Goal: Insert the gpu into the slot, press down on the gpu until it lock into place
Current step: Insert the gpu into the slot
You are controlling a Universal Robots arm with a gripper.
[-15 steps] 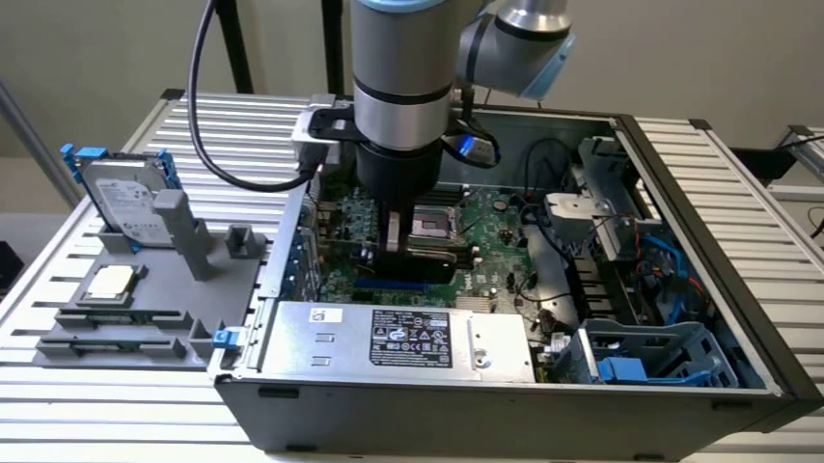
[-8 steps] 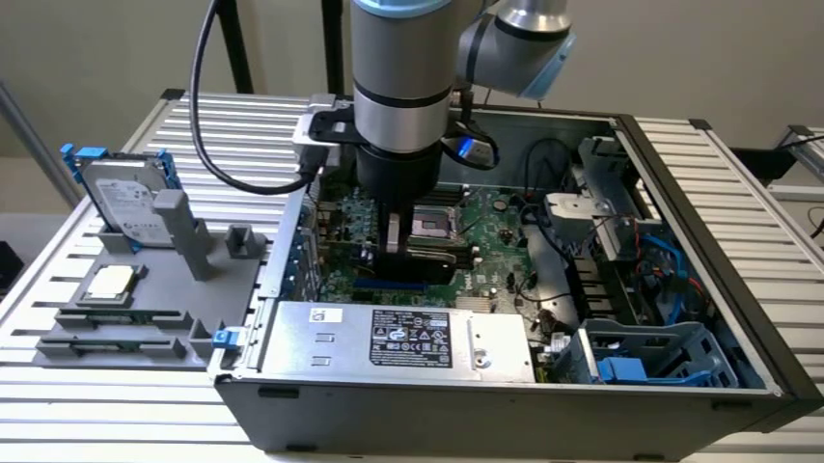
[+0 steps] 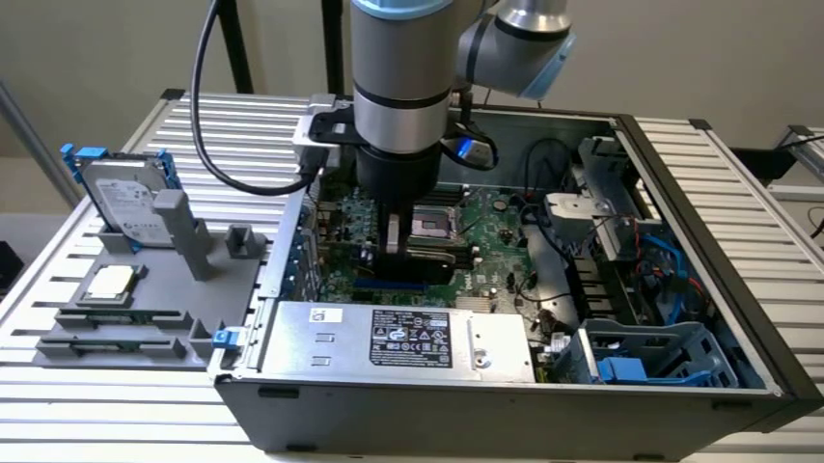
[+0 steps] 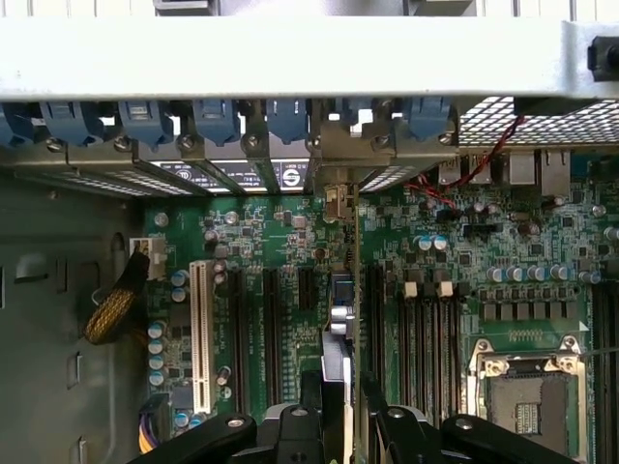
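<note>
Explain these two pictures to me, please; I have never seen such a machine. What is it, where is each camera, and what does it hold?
The machine is a robot arm that reaches down into an open computer case, which lies on a metal table. One picture comes from a camera standing outside; the other from a camera on the arm's wrist, looking down at the green circuit board. The gripper grips a thin black card at the blue slot; whether it is pressed in I cannot tell. Beside the case, a grey tray carries a hard drive.
</note>
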